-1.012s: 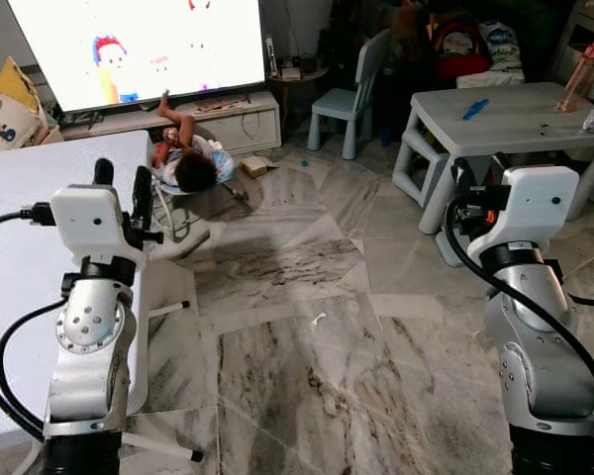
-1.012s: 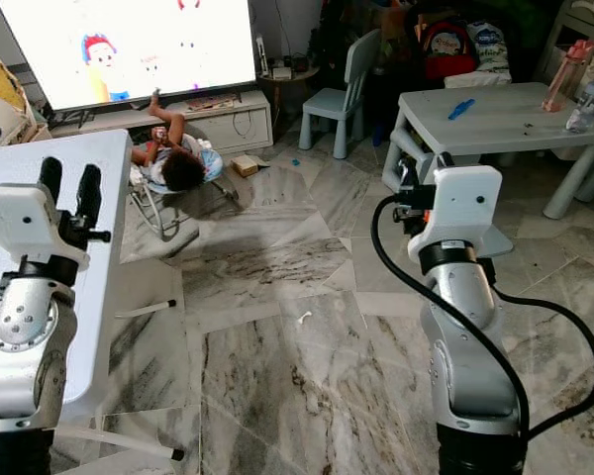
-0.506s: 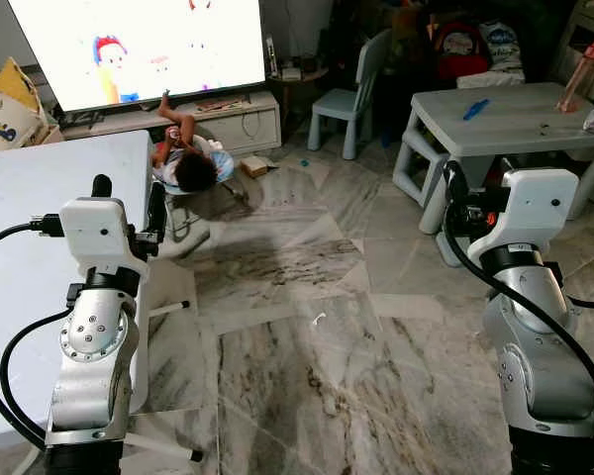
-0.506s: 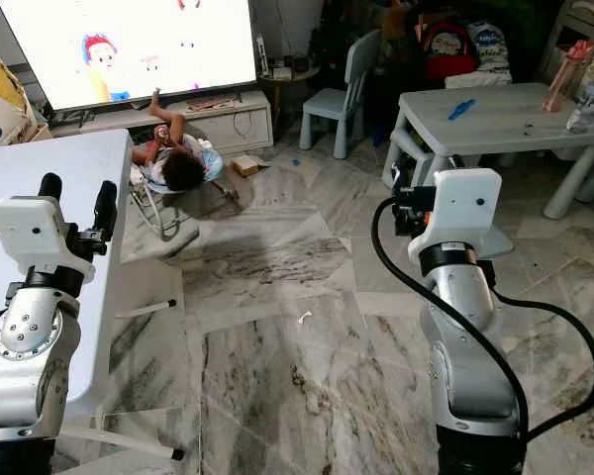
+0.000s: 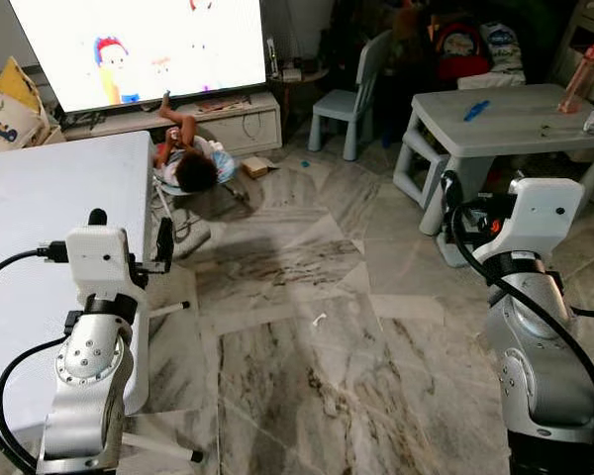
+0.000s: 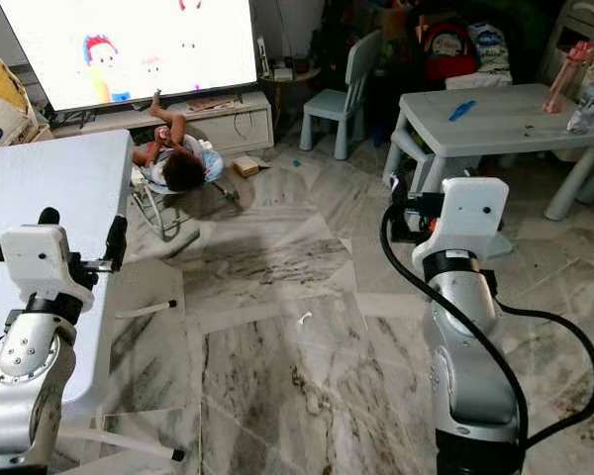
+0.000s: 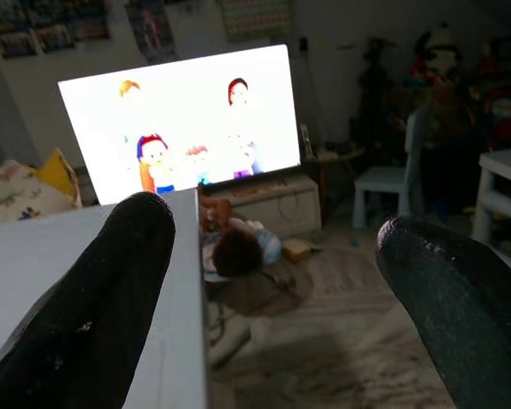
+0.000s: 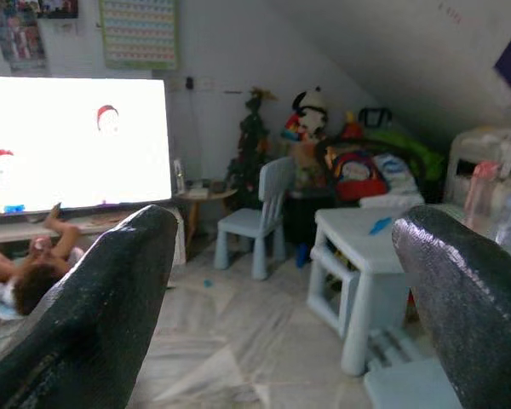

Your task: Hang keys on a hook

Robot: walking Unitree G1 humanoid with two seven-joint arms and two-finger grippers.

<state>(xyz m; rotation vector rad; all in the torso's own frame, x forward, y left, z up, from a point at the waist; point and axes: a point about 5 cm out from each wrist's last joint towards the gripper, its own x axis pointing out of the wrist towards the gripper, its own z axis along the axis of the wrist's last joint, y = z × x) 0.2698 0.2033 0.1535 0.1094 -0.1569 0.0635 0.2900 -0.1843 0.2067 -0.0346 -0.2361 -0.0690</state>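
My left gripper (image 5: 131, 233) is raised at the left, beside the edge of a white table (image 5: 40, 228). Its two black fingers (image 7: 111, 298) stand wide apart with nothing between them, so it is open. My right gripper (image 8: 285, 239) is held up at the right, in front of a low pale-blue table (image 5: 515, 114). It is open too, and its fingertips (image 8: 460, 281) frame only the room beyond. Both grippers point toward the far side of the room.
A person (image 5: 188, 163) lies in a low seat on the marble floor (image 5: 307, 327) before a bright TV (image 5: 139, 45) on a white stand. A small blue chair (image 5: 351, 94) and bags stand at the back. A pink bottle (image 5: 577, 74) is on the blue table.
My left arm has come down and its fingers have spread wider apart. My right wrist has shifted slightly down and to the right.
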